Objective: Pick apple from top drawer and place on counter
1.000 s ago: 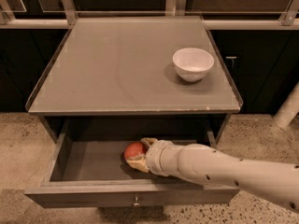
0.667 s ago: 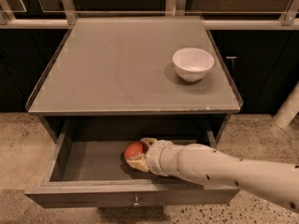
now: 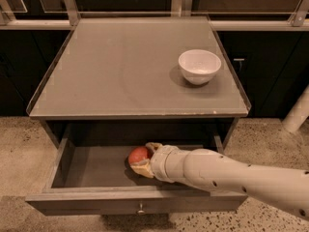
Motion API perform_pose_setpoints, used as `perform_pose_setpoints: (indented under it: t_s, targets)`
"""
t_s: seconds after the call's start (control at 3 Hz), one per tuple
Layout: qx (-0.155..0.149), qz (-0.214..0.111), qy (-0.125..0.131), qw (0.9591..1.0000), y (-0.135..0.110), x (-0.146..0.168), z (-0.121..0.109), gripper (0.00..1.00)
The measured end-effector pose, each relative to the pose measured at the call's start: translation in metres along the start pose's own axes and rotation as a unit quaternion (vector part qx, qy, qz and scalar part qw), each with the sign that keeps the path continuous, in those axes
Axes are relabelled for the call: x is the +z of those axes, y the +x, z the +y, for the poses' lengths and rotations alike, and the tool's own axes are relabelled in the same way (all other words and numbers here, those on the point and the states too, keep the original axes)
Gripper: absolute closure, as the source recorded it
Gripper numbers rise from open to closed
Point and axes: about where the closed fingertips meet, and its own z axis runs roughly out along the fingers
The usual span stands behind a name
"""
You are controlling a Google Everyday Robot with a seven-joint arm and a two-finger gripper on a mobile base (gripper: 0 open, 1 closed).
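Note:
The top drawer [image 3: 87,170] stands pulled open below the counter [image 3: 116,66], its round knob at the front centre. The red-orange apple [image 3: 138,155] lies on the drawer floor near the middle. My gripper [image 3: 146,159] reaches into the drawer from the right on a long white arm. Its pale fingers [image 3: 143,168] sit on either side of the apple, one behind it and one in front, closed against it. The apple still rests low in the drawer.
A white bowl [image 3: 199,65] stands on the right part of the counter. Dark cabinets run behind and beside the counter. A white post [image 3: 297,112] stands at the far right on the speckled floor.

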Motion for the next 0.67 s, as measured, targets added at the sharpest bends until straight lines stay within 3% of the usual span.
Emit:
perform_pose_setpoints:
  t_s: [0.67]
  targets:
    - [0.012,0.008,-0.009,0.9999,0.000,-0.020,-0.010,1.00]
